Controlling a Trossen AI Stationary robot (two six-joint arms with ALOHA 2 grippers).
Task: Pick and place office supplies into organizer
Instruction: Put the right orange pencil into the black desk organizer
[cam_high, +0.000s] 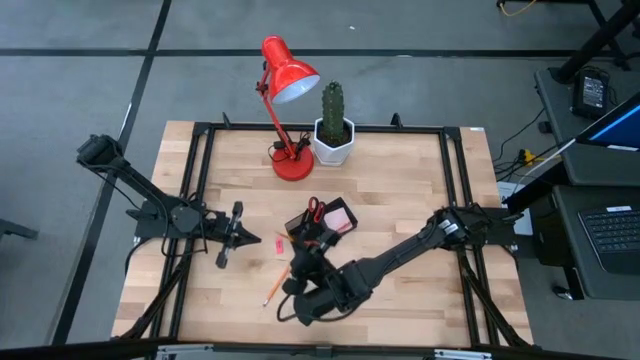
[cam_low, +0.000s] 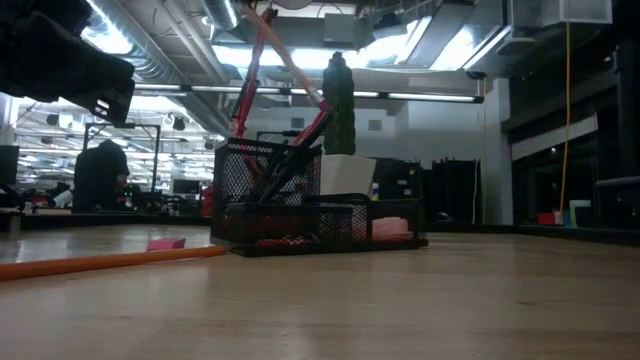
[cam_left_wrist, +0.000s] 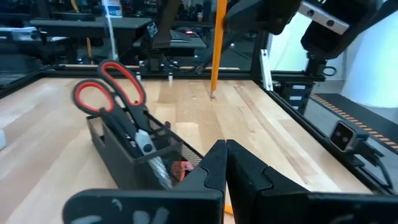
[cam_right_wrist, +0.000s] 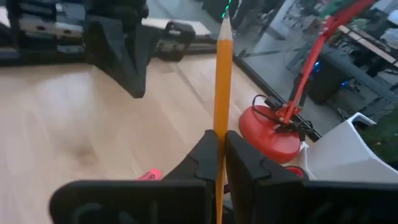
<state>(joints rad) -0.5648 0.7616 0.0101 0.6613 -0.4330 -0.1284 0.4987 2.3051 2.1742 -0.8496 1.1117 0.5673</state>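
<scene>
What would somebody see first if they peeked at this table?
Probably the bright red desk lamp at the table's far edge, with the green cactus in its white pot right beside it. Next, the right gripper near the table's middle, pinching a long orange pencil. Just beyond it sits the black mesh organizer, with red-handled scissors sticking up out of it.

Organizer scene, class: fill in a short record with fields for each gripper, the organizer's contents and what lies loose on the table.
right gripper: shut on orange pencil, near the organizer
left gripper: shut, empty, on the table's left side
in organizer: red-handled scissors, pink sticky-note pad
loose on table: second orange pencil, small pink piece
</scene>
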